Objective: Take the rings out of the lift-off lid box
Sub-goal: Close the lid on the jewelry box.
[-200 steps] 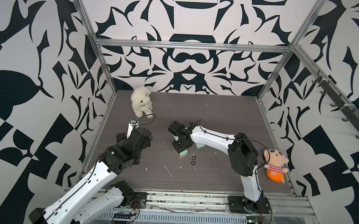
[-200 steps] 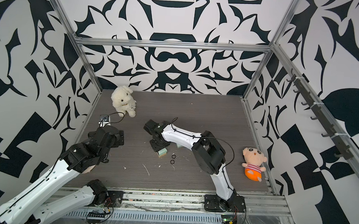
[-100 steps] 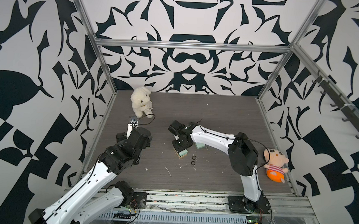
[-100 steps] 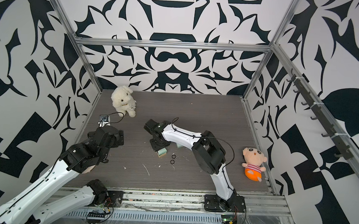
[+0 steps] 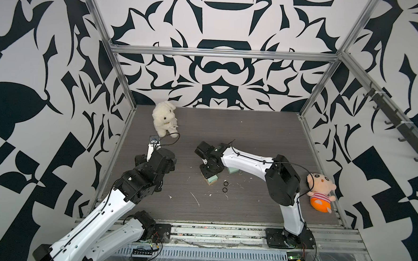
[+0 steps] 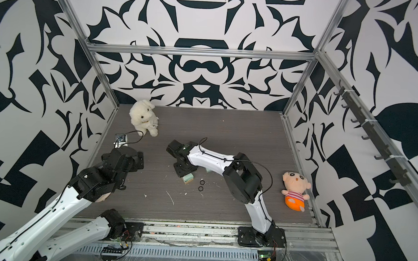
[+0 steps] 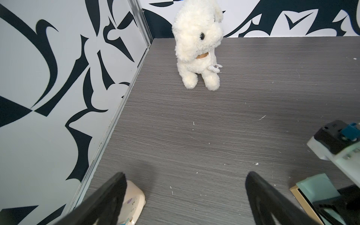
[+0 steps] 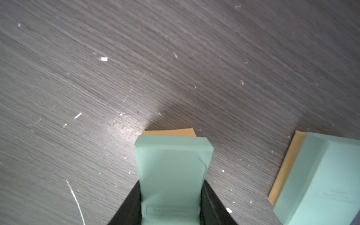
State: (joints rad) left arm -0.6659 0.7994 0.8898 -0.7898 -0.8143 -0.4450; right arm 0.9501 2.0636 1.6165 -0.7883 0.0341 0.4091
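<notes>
My right gripper (image 8: 171, 182) is shut on a mint-green part of the lift-off lid box (image 8: 172, 163), its jaws pressing on both sides. A tan edge shows at the part's far end. In both top views it is held low over the table's middle (image 5: 212, 180) (image 6: 188, 178). A second mint part with a tan edge (image 8: 321, 181) lies close beside it (image 5: 233, 171). Two black rings (image 5: 225, 183) (image 5: 224, 190) lie on the table just right of the held part, also in a top view (image 6: 202, 182). My left gripper (image 7: 185, 187) hangs open and empty at the left, far from the box.
A white plush dog (image 5: 164, 117) sits at the back left, ahead of the left gripper. A plush doll in an orange outfit (image 5: 320, 191) lies at the right edge. A small cream gadget (image 7: 134, 202) rests by the left finger near the left wall.
</notes>
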